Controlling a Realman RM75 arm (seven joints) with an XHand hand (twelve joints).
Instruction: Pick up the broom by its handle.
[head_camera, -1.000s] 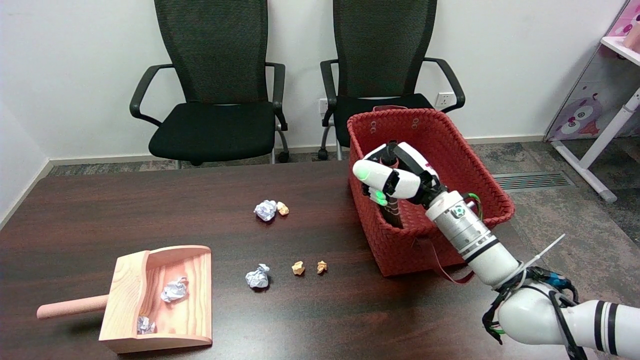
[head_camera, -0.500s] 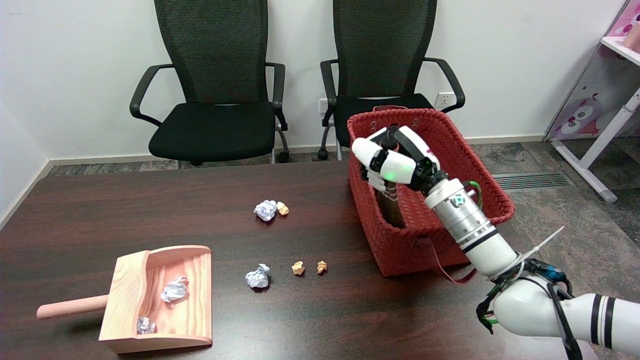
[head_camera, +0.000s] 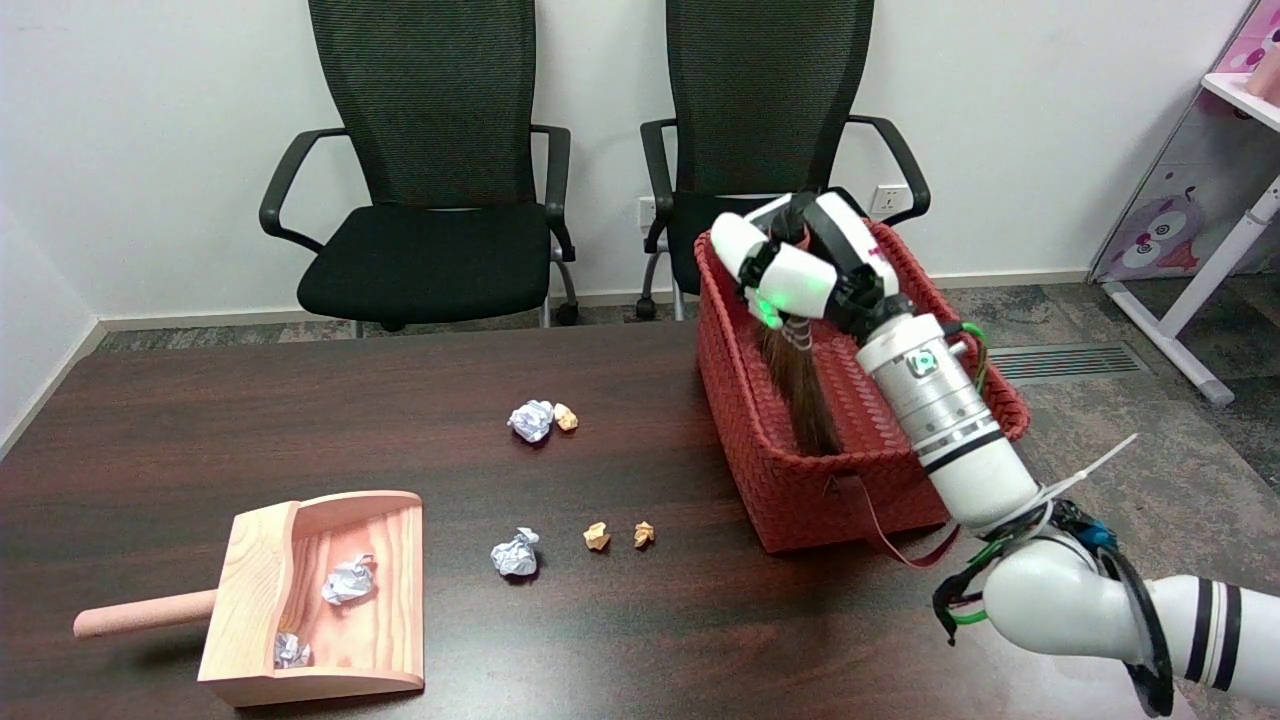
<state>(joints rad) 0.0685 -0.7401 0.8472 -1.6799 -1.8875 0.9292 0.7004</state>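
The right hand (head_camera: 800, 265) is wrapped around the broom (head_camera: 800, 385), being lifted from the red basket (head_camera: 790, 480) at the counter's right edge; clearing the rim is needed next.

Basket (head_camera: 790, 480) walls hem in the space below the fingers (head_camera: 745, 245), with chairs (head_camera: 770, 110) close behind and open air leftward.

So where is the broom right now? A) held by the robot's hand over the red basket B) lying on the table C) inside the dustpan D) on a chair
A: the right hand grips the broom at its top, and the brown bristles hang down inside the red basket.
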